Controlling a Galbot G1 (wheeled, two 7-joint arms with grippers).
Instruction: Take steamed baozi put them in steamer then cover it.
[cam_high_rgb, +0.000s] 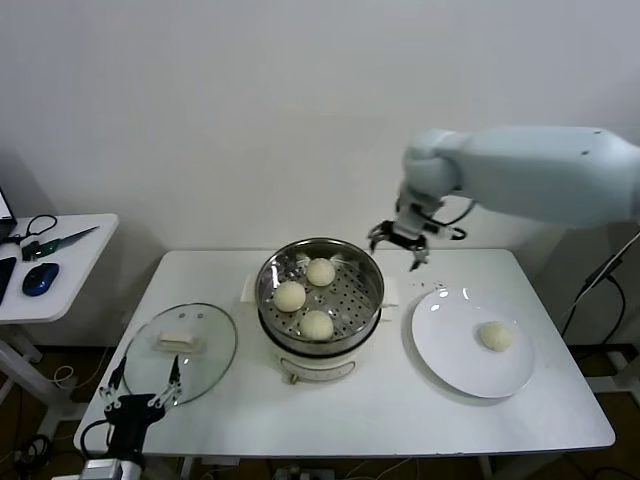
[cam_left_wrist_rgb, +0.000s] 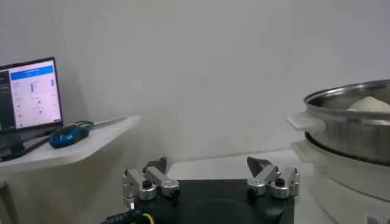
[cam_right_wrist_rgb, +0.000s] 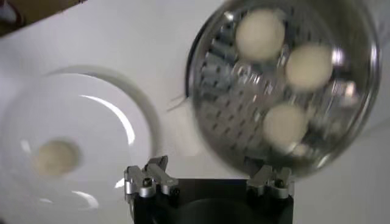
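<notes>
The steamer (cam_high_rgb: 372, 276) stands at the table's middle with three steamed baozi (cam_high_rgb: 320, 271) on its perforated tray. A last baozi (cam_high_rgb: 496, 336) lies on the white plate (cam_high_rgb: 450, 345) to the right. My right gripper (cam_high_rgb: 398, 248) hangs open and empty above the table, behind the gap between steamer and plate. Its wrist view looks down on the steamer (cam_right_wrist_rgb: 196, 79), its baozi (cam_right_wrist_rgb: 284, 123) and the plate's baozi (cam_right_wrist_rgb: 56, 156), with the right gripper (cam_right_wrist_rgb: 207, 173) holding nothing. The cover (cam_high_rgb: 205, 365) lies flat at the front left. My left gripper (cam_high_rgb: 147, 378) waits open at its near edge.
A side table (cam_high_rgb: 70, 270) at far left carries a blue mouse (cam_high_rgb: 40, 279) and a knife. The left wrist view shows a lit monitor (cam_left_wrist_rgb: 30, 94) there, and the steamer's wall (cam_left_wrist_rgb: 347, 131) close by. The table's front edge runs just below the cover and the plate.
</notes>
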